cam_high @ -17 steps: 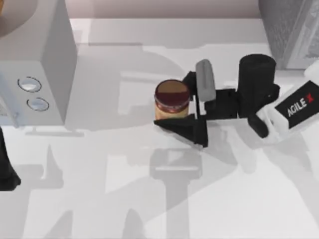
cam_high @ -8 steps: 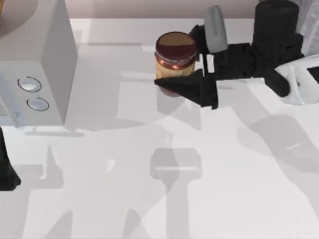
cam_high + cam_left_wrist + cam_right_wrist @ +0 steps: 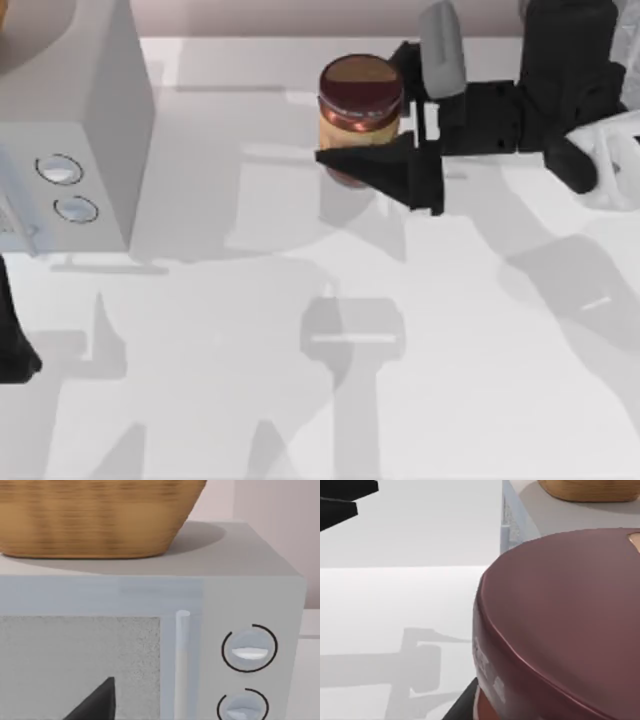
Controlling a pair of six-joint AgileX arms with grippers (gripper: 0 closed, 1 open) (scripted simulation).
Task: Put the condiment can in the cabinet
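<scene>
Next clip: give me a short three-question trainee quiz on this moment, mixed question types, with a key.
1. True or false: the condiment can lies tipped over on the table.
2. Which gripper has its jaws around the can? A) left gripper B) right gripper
3. Fill in: on top of the microwave sits a woven ____.

Key:
1. False: it is upright, lid up.
2. B. The left arm is parked at the table's left edge.
3. Basket.
</scene>
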